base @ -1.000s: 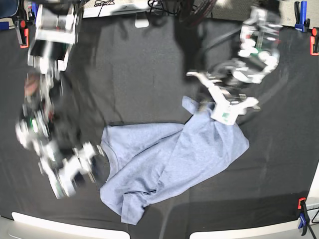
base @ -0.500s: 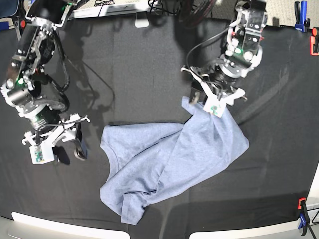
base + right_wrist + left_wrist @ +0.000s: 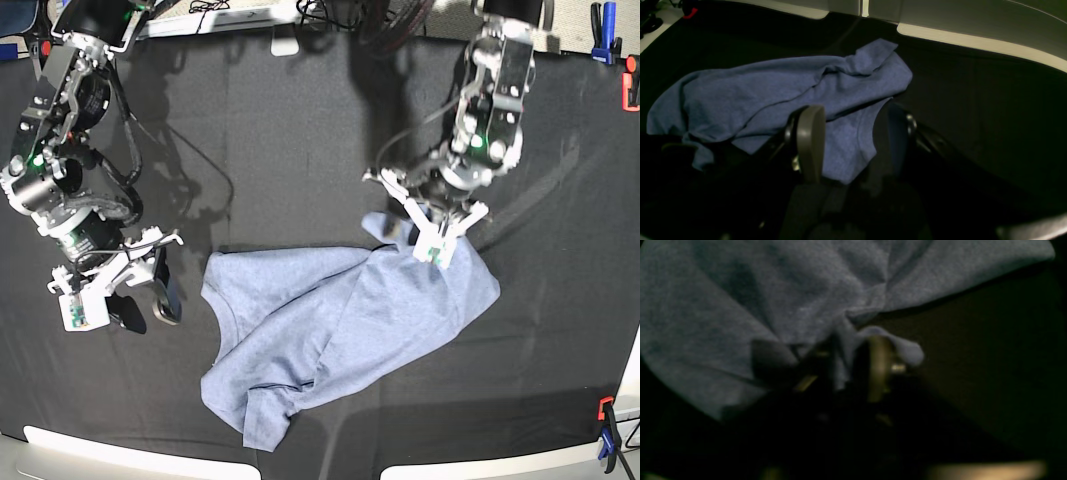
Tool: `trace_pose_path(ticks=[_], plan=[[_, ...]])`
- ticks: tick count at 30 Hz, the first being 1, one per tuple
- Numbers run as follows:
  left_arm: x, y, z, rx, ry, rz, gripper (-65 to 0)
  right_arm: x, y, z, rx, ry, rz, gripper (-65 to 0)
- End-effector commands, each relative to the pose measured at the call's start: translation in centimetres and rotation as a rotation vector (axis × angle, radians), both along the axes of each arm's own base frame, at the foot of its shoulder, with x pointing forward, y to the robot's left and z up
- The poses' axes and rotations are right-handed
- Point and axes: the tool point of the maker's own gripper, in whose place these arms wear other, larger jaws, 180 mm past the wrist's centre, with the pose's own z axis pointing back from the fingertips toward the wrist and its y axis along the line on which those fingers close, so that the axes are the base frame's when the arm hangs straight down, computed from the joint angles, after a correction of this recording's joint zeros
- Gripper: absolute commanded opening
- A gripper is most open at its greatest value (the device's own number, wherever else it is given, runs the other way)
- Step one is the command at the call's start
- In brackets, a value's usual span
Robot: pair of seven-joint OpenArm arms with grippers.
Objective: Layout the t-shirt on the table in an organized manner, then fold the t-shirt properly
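Observation:
The light blue-grey t-shirt (image 3: 340, 330) lies crumpled on the black table (image 3: 280, 150), with its body bunched and one sleeve folded under near the front edge. My left gripper (image 3: 428, 238) sits at the shirt's far right corner. In the left wrist view it (image 3: 844, 355) is closing on a fold of the t-shirt (image 3: 740, 290). My right gripper (image 3: 140, 292) hangs open just left of the shirt, above bare cloth. In the right wrist view its fingers (image 3: 810, 143) stand wide apart around the near edge of the t-shirt (image 3: 773, 86) without touching it.
Orange clamps (image 3: 46, 70) (image 3: 630, 88) and blue clamps (image 3: 607, 30) (image 3: 606, 440) grip the table's edges. Cables and a white device (image 3: 285, 42) lie along the far edge. A pale rim (image 3: 110, 448) borders the front edge.
My left gripper has come down onto the shirt's far corner and is closing on the fabric. My right arm swung back from the shirt's left edge and now holds nearly still.

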Motion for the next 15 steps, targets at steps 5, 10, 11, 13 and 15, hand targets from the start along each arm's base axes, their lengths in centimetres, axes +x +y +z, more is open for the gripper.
trace_pose_path(ticks=[5,10,11,13,15], plan=[[0.6,0.1,0.8,0.005,-0.014,-0.001,-65.0,0.3,0.1,1.9,0.005,-0.066,0.011,-37.2],[3.8,4.0,3.6,0.233,-0.169,0.051,-65.0,0.3,0.2,1.9,0.005,-0.066,0.012,-37.2],[5.0,5.1,4.8,0.260,-0.217,0.084,-65.0,0.3,0.2,1.9,0.005,-0.065,0.013,-37.2],[7.2,7.0,7.5,0.287,-0.309,0.116,-65.0,0.3,0.2,1.9,0.005,-0.066,0.013,-37.2],[9.4,9.1,10.0,0.320,-0.380,0.143,-65.0,0.3,0.2,1.9,0.005,-0.065,0.013,-37.2]])
